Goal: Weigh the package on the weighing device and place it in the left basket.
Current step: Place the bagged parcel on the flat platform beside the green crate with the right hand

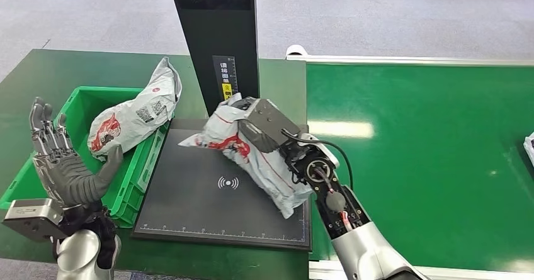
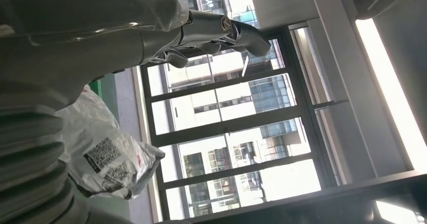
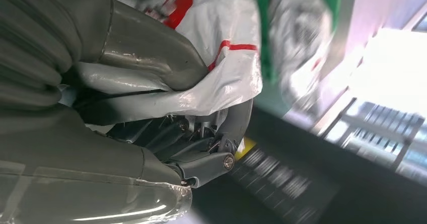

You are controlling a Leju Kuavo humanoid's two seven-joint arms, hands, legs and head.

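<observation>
- The right robot hand (image 1: 261, 126) grips a white package (image 1: 252, 154) with red markings, its fingers wrapped around the upper end of the bag.
- That package hangs over the black scale plate (image 1: 214, 198), toward the plate's right side and in front of the dark upright post (image 1: 217, 41); whether its lower end touches the plate cannot be told.
- The left robot hand (image 1: 60, 163) is held up with fingers spread wide, holding nothing, at the near left of the scale plate.
- A green basket (image 1: 82, 97) sits just left of the scale plate on the dark green surface (image 1: 38, 72).
- A second white bag (image 1: 135, 110) lies in the basket, its upper end leaning over the basket's rim.
</observation>
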